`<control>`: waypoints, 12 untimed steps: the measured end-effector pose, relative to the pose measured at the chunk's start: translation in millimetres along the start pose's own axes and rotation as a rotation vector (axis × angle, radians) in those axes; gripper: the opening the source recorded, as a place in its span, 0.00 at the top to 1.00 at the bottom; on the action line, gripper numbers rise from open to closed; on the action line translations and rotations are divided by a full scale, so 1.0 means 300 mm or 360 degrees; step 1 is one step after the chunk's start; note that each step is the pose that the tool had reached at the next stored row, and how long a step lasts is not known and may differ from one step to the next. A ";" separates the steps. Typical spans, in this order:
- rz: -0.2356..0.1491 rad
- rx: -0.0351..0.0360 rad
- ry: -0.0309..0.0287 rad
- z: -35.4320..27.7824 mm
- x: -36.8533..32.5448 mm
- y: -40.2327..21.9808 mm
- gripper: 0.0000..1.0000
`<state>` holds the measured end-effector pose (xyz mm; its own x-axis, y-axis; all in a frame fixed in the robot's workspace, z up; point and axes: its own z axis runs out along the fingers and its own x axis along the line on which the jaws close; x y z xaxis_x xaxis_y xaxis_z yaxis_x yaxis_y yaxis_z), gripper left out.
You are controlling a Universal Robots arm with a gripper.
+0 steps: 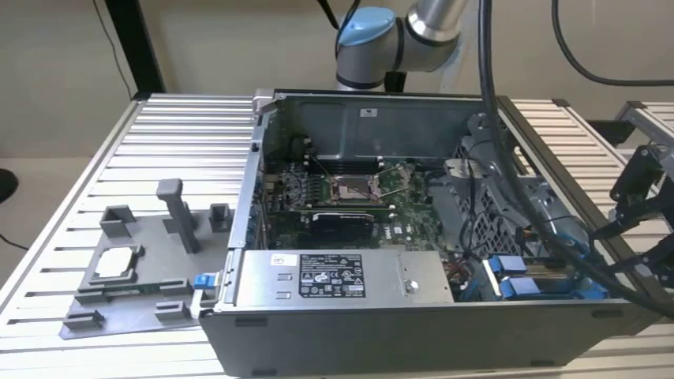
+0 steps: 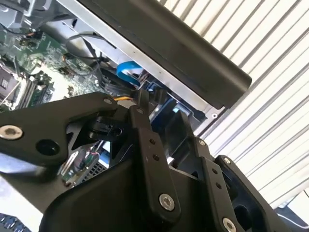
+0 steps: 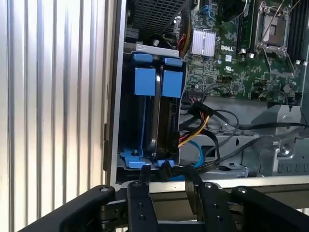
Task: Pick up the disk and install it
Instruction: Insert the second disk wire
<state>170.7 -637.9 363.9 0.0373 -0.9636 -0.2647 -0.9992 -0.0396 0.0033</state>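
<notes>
The disk (image 3: pixel 170 125) is seen seated on edge in the blue-bracketed drive bay (image 3: pixel 145 82) at a corner of the open computer case (image 1: pixel 421 332), beside the motherboard (image 3: pixel 231 53); yellow and blue cables (image 3: pixel 198 135) run from its end. The gripper (image 3: pixel 166 176) is held just outside that bay over the case wall; its black fingers (image 3: pixel 140 193) are parted with nothing between them.

The gripper (image 3: pixel 166 181) hangs just beside the drive bay's blue bracket (image 3: pixel 145 159). Its black fingers (image 3: pixel 145 176) stand apart. Coloured cables (image 3: pixel 198 128) run beside the bay toward the green circuit board (image 3: pixel 231 67).
</notes>
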 end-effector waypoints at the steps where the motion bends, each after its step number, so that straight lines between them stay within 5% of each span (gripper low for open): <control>1: 0.0000 0.0000 -0.00048 0.001 0.012 -0.002 1.00; 5: 0.0000 -0.0001 -0.00142 0.010 0.049 -0.014 1.00; 12: 0.0000 -0.0001 -0.00124 0.054 0.031 -0.010 1.00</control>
<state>173.9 -642.5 345.7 0.0370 -0.9615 -0.2722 -0.9992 -0.0395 0.0039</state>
